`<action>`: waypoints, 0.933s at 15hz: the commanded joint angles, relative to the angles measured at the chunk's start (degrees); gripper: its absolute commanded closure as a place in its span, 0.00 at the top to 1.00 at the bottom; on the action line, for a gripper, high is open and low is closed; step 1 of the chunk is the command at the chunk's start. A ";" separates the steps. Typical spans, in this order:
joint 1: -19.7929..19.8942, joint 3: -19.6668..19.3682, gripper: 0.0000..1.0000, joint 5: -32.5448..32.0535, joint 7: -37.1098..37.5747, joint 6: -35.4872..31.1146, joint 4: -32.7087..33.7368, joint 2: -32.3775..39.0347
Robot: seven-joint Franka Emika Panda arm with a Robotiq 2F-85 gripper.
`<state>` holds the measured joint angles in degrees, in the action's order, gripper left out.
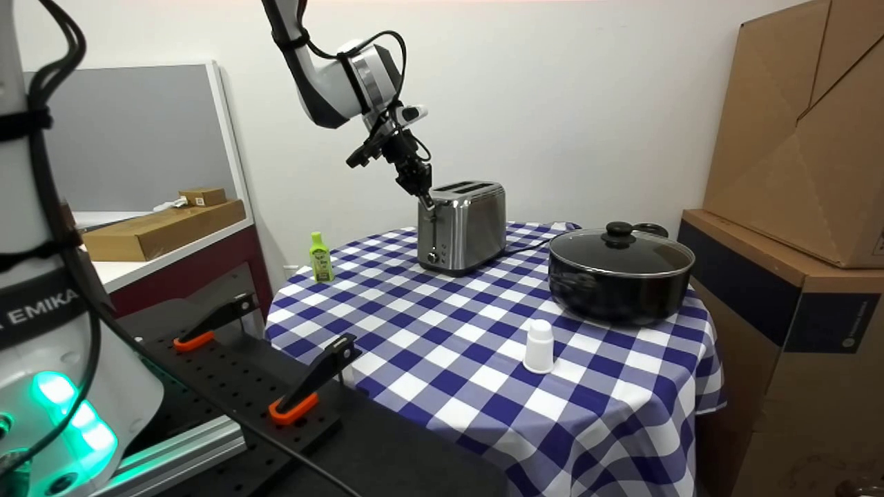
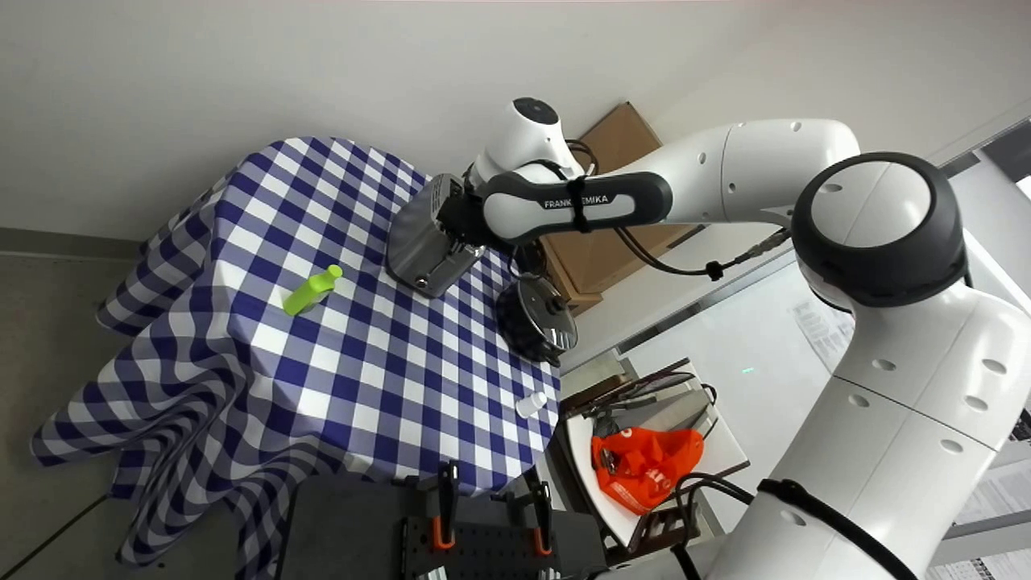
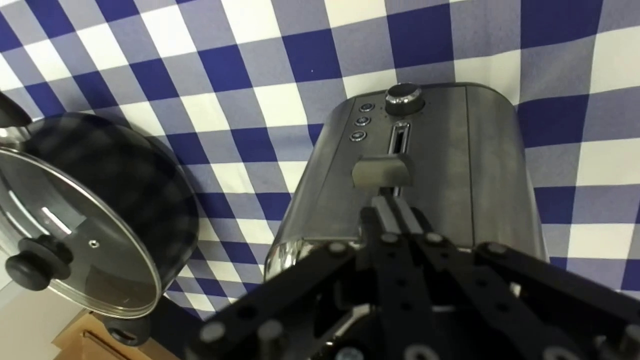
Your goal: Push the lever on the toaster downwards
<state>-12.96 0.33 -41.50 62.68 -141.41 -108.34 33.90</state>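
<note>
A silver toaster stands upright on the checked cloth; it also shows in an exterior view and the wrist view. Its lever sits on the slotted front face, with slot visible on both sides of it. The dial is at the face's lower end. My gripper is shut with nothing between its fingertips. The tips are just above the lever, at the upper part of the slot; I cannot tell if they touch it. In an exterior view the gripper reaches the toaster's upper front corner.
A black pot with a glass lid stands beside the toaster. A green bottle and a white shaker stand on the table. Cardboard boxes are stacked beyond the pot. Clamps are on the robot's base plate.
</note>
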 commanded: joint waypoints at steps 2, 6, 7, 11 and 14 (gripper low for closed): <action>-1.62 -1.68 0.00 2.48 -2.97 0.88 4.11 4.94; -1.99 -2.46 0.00 3.82 -4.83 0.91 5.59 7.23; -2.14 -2.64 0.00 4.14 -5.20 0.98 5.78 7.52; -3.04 -3.44 0.00 4.34 -6.13 0.37 6.94 9.81; -3.66 -3.96 0.00 4.05 -6.96 -0.10 8.36 12.42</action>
<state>-15.19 -2.07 -38.61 58.18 -140.91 -103.61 41.83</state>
